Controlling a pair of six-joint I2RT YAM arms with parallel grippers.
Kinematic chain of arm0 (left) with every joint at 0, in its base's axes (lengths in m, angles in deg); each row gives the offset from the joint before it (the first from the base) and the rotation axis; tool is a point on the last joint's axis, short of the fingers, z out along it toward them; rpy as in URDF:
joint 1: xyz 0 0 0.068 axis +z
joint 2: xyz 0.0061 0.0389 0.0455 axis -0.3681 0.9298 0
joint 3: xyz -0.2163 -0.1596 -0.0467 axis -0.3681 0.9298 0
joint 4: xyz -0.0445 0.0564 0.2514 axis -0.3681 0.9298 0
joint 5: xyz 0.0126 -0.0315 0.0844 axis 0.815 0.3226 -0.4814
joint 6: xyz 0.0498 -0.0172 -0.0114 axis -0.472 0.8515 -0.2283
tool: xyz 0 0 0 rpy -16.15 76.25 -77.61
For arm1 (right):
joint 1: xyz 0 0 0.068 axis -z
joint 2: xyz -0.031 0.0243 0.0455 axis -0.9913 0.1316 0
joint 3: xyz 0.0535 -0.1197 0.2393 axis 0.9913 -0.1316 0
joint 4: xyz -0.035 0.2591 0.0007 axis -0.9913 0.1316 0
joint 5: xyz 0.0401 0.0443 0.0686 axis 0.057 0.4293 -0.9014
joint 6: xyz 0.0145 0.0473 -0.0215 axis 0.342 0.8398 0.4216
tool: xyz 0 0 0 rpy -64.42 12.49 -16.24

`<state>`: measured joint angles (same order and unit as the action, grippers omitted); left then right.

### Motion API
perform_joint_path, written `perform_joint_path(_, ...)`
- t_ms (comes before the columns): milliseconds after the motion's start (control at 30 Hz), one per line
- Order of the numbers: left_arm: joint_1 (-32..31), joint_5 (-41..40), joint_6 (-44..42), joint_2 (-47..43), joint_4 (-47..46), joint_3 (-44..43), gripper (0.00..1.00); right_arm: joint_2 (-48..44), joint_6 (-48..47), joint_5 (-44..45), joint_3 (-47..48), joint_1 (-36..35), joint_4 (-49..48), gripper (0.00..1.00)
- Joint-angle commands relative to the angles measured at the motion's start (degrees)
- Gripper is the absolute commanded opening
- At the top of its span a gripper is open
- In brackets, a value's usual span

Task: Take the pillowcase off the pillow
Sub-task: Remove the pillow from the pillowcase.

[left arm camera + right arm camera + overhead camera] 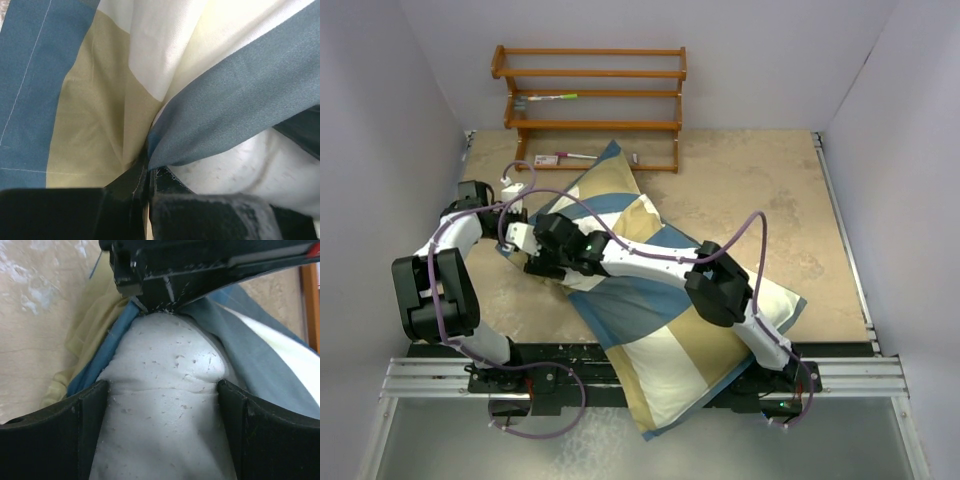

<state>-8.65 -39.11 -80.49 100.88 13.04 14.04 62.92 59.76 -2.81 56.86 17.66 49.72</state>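
Black fingers (90,410) of the right gripper (162,385) sit closest in the right wrist view, one on each side of the pillow (165,430). They are spread wide and each one touches the white, speckled stuffing, as they start to close on a bulging corner of the pillow between them. Just past that corner, the left gripper (170,270) pinches the blue edge of the pillowcase (260,355). In the left wrist view its two dark fingers (120,200) are closed tight on a fold of the pillowcase, right where a blue strip meets a tan block. Beside the fold, a bit of the bare white pillow shows under the blue cloth. From above, the pillowcase (650,300) lies slanted across the table (750,190). One corner points at the far edge, one corner hangs over the near edge between the two arm bases, and one corner reaches toward the right edge. Its blocks of tan, cream and blue face up. Both grippers meet at its left side, closer to the left edge of the table. The right arm stretches all the way across the top of the pillowcase to get there, and the left arm bends in from the left edge. A wooden rack (590,95) stands at the far edge against the wall, with the far corner of the pillowcase reaching over its front bottom bar.
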Motion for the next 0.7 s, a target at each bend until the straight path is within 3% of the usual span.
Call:
perform_joint_path(0,1.71,-0.22,-2.69,-0.22,0.37,-2.81,0.00,5.69,1.44,1.39,0.36,1.79,2.74,0.89)
perform_joint_path(167,2.13,0.32,-3.80,-0.63,1.37,-2.72,0.00,9.87,2.70,5.75,3.70,3.56,4.64,0.73)
perform_joint_path(200,2.23,0.32,-4.04,-0.72,1.55,-2.71,0.00,10.17,2.74,6.42,3.60,3.60,4.89,0.63)
perform_joint_path(233,2.36,0.36,-4.11,-0.72,1.53,-2.75,0.00,10.12,3.15,6.71,3.44,3.71,5.20,0.45)
perform_joint_path(267,2.48,0.34,-4.22,-0.78,1.56,-2.84,0.00,9.57,3.96,7.26,3.12,3.77,5.27,0.19)
perform_joint_path(300,2.65,0.29,-4.25,-0.88,1.61,-2.93,0.00,8.29,5.10,7.78,2.25,3.87,4.88,0.00)
perform_joint_path(400,3.29,-0.42,-4.21,-1.04,0.80,-3.51,0.00,-0.29,8.92,6.18,-4.39,3.99,-2.33,0.00)
perform_joint_path(567,4.50,-1.91,-4.07,-0.55,-0.85,-4.51,0.00,-21.65,21.11,-5.60,-21.31,8.16,-25.20,0.00)
perform_joint_path(667,5.18,-3.31,-4.39,-0.23,-2.15,-4.65,0.00,-29.12,23.02,-6.73,-26.86,8.63,-29.74,0.00)
